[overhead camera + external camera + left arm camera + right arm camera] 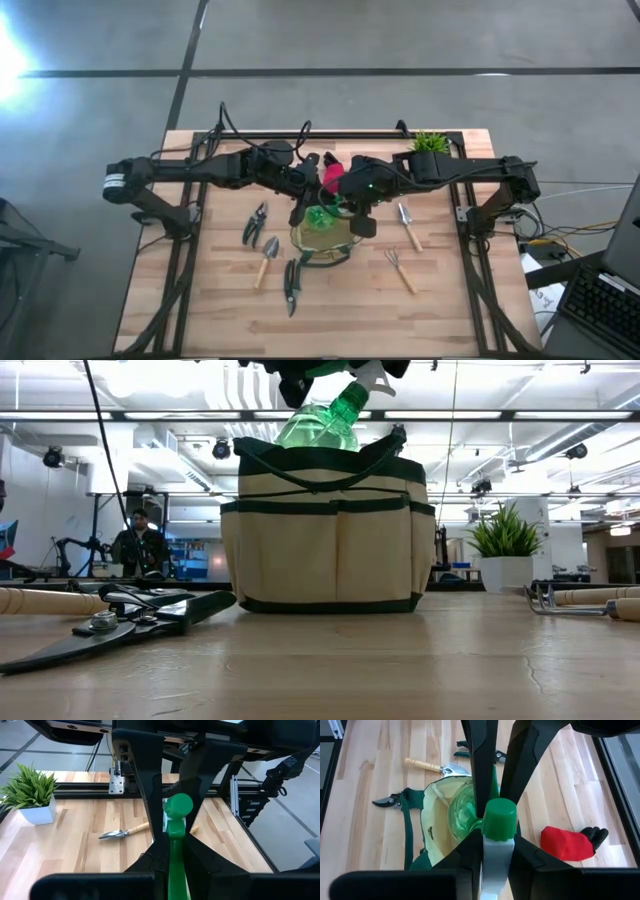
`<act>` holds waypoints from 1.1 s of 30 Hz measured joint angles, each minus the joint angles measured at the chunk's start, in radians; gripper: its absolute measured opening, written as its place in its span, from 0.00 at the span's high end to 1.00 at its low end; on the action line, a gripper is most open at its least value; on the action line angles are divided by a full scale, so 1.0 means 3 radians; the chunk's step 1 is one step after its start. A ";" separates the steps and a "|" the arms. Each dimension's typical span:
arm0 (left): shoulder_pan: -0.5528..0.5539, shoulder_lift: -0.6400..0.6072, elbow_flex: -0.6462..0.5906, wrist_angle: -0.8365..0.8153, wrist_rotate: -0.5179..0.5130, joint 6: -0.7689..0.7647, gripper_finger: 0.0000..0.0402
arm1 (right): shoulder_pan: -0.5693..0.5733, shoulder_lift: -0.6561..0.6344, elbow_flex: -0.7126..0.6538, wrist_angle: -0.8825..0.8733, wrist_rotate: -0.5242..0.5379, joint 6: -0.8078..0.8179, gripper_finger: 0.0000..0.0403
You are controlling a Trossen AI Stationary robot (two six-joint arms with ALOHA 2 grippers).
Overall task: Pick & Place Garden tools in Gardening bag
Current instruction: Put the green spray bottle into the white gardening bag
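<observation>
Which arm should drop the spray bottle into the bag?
Left, probably: the left gripper has its jaws on the green spray bottle directly over the gardening bag; the right gripper is starting to let go.

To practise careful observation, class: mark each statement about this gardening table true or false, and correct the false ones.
1. The left hand and right hand both grip the green spray bottle above the gardening bag. True.
2. The potted plant stands inside the bag. False: it stands at the table's far edge.
3. The red-and-black piece lies on the table. True.
4. All pruning shears are packed. False: they lie on the table.
5. The rake is in the bag. False: it lies on the table.
</observation>
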 joint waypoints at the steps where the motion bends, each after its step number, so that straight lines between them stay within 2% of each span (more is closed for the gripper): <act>1: 0.0000 0.0001 0.0000 0.0020 -0.0001 0.0001 0.91 | 0.0000 0.0000 0.0005 0.0041 0.0000 0.0000 0.80; 11: 0.0001 0.0003 -0.0020 0.0014 -0.0011 0.0003 0.91 | 0.0003 0.0000 0.0008 0.0054 -0.0010 0.0029 0.62; 16: 0.0001 0.0006 -0.0058 -0.0093 -0.0016 0.0006 0.91 | 0.0003 -0.0039 0.0109 -0.0272 -0.0036 0.0128 0.57; 29: -0.0036 -0.0025 -0.0058 -0.0015 -0.0012 0.0002 0.91 | 0.0001 -0.0373 0.0277 -0.0749 -0.0018 0.0327 0.55; 33: -0.0123 -0.0027 -0.0058 0.0149 -0.0017 -0.0002 0.91 | 0.0001 -0.0506 0.0238 -0.0879 0.0145 0.0429 0.55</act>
